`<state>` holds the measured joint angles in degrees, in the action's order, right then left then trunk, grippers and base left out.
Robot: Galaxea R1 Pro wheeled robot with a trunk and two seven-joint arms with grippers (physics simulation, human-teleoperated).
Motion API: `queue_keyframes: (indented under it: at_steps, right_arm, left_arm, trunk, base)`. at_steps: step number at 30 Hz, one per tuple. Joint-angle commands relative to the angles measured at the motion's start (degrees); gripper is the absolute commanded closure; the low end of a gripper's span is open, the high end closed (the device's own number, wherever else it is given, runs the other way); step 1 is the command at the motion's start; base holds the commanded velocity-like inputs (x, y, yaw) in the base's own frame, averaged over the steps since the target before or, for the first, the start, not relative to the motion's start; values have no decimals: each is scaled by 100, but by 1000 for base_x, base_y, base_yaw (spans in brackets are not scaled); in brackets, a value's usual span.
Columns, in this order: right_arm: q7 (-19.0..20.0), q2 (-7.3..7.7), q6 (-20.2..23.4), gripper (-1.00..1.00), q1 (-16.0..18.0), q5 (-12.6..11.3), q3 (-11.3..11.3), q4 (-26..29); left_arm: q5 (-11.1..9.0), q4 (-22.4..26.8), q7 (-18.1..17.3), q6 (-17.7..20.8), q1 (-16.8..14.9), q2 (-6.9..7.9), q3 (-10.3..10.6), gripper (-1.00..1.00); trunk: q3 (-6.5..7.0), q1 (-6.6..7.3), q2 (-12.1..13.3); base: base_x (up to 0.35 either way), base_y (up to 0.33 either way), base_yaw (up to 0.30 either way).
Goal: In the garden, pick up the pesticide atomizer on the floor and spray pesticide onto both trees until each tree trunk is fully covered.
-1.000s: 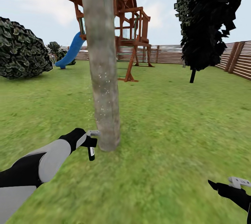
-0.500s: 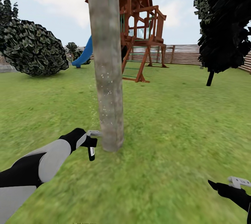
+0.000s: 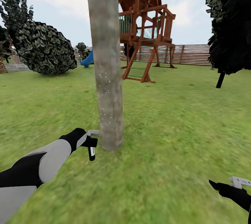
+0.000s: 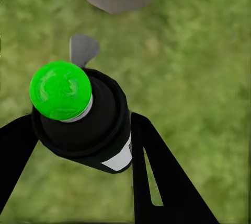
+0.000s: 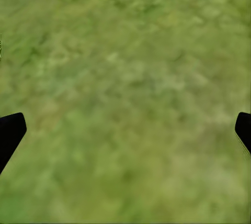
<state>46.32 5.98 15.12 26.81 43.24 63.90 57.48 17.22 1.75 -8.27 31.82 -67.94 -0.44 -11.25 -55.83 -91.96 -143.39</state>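
The spray bottle (image 3: 91, 149) is pinched in the left claw (image 3: 89, 140), its nozzle just beside the tree trunk (image 3: 106, 60). Since a second ago the view has been swung around the trunk, so another side is probably being sprayed. The right claw (image 5: 125, 130) is spread, empty, above grass (image 3: 181, 119).

Before us stands the tree trunk (image 3: 107, 67) on the grass (image 3: 174, 123); our left tool (image 3: 91, 139) holds the spray bottle (image 3: 91, 149) just left of it, the playhouse (image 3: 146, 25) behind.
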Motion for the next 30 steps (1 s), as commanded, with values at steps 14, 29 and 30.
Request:
queue_keyframes:
  at_steps: [14, 29, 30]
  right_arm:
    - [0, 9, 0, -100, 0, 1, 0, 0]
    - [-5, 0, 0, -100, 0, 7, 0, 0]
    - [-3, 0, 0, -100, 0, 7, 0, 0]
  left_arm:
    - [0, 0, 1, 0, 0, 0, -8, 100]
    - [0, 0, 1, 0, 0, 0, -9, 100]
    - [0, 0, 1, 0, 0, 0, -9, 100]
  trunk:
    - [0, 0, 0]
    - [0, 0, 0]
    - [0, 0, 0]
  base:
    - [0, -321, 109]
    - [34, -321, 238]
    - [96, -321, 256]
